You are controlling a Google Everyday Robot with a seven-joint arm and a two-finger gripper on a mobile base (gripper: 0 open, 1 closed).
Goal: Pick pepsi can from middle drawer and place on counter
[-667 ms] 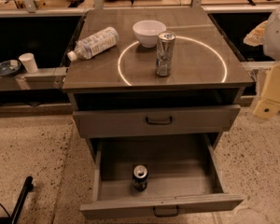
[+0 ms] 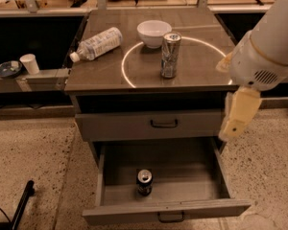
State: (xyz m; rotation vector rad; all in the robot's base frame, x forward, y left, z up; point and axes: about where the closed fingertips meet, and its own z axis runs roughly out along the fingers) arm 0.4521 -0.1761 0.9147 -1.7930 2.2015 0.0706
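The pepsi can (image 2: pixel 144 181) stands upright near the front middle of the open middle drawer (image 2: pixel 201 176); it is dark with a silver top. The drawer is pulled out below a closed drawer (image 2: pixel 151 124). The counter (image 2: pixel 197 61) above bears a bright ring. My arm (image 2: pixel 269 42) comes in from the right, and my gripper (image 2: pixel 237 115) hangs as a cream part by the cabinet's right edge, above the drawer's right wall. It is well to the right of the can, higher than it, and holds nothing that I can see.
On the counter stand a tall slim silver can (image 2: pixel 170 54) inside the ring, a white bowl (image 2: pixel 154 32) behind it, and a plastic water bottle (image 2: pixel 97 43) lying at the left. A low shelf at the left holds a white cup (image 2: pixel 30 63) and a dish (image 2: pixel 7 69).
My arm has moved left, further into view, and now hangs over the cabinet's right edge. The pepsi can and the things on the counter have not moved.
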